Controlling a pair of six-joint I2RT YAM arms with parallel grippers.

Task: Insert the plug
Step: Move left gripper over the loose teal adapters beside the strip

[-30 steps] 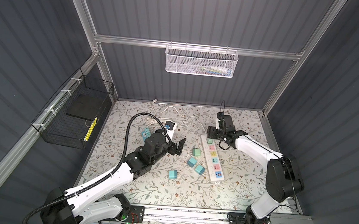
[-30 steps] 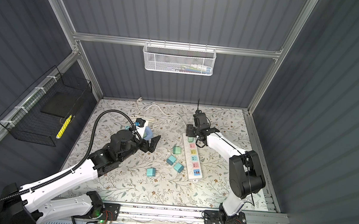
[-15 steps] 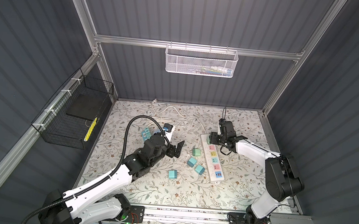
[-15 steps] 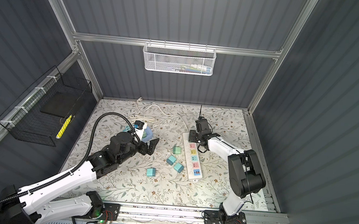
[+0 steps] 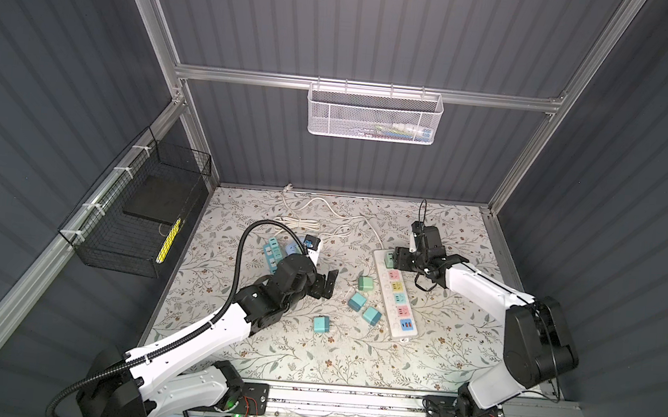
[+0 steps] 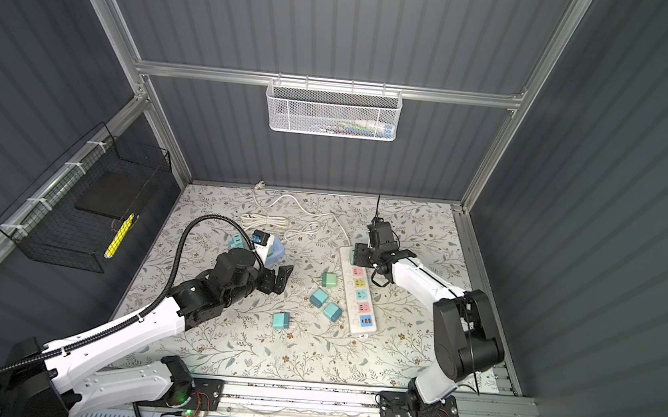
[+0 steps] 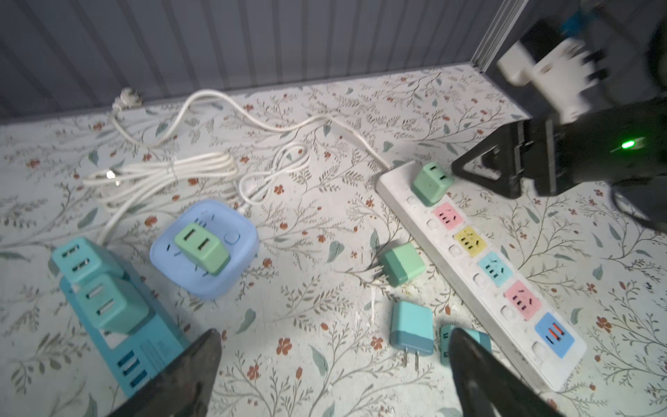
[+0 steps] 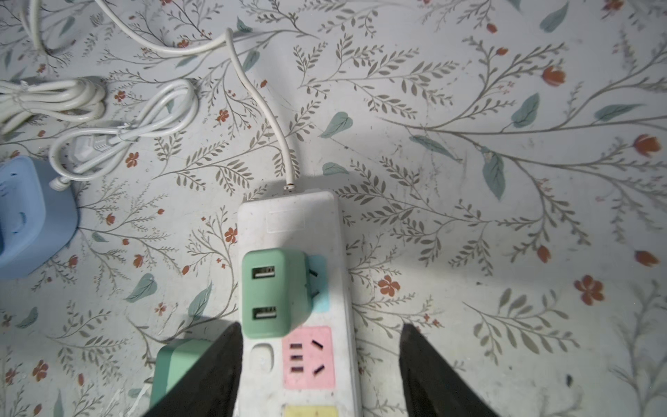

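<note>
A green plug (image 8: 274, 292) stands in the blue socket at the cable end of the white power strip (image 8: 288, 220); its prongs are hidden. My right gripper (image 8: 320, 339) hovers open just to the right of it. Its fingers straddle the strip over the pink socket (image 8: 308, 357) and hold nothing. In a top view the plug (image 5: 389, 259) sits right at this gripper (image 5: 404, 260). My left gripper (image 7: 332, 364) is open and empty over the mat left of the strip (image 7: 397, 184). A loose teal plug (image 7: 411, 330) lies between its fingers, and another (image 7: 465, 337) is partly behind one finger.
More loose plugs (image 5: 366, 283) (image 5: 321, 324) lie left of the strip. A blue socket cube (image 7: 204, 249) and a teal socket tower (image 7: 108, 299) carry plugs. White cables (image 7: 162, 177) coil at the back. A wire basket (image 5: 135, 219) hangs on the left wall.
My right gripper has shifted a little along the strip toward the front, to the right of the green plug. My left gripper has moved down toward the mat.
</note>
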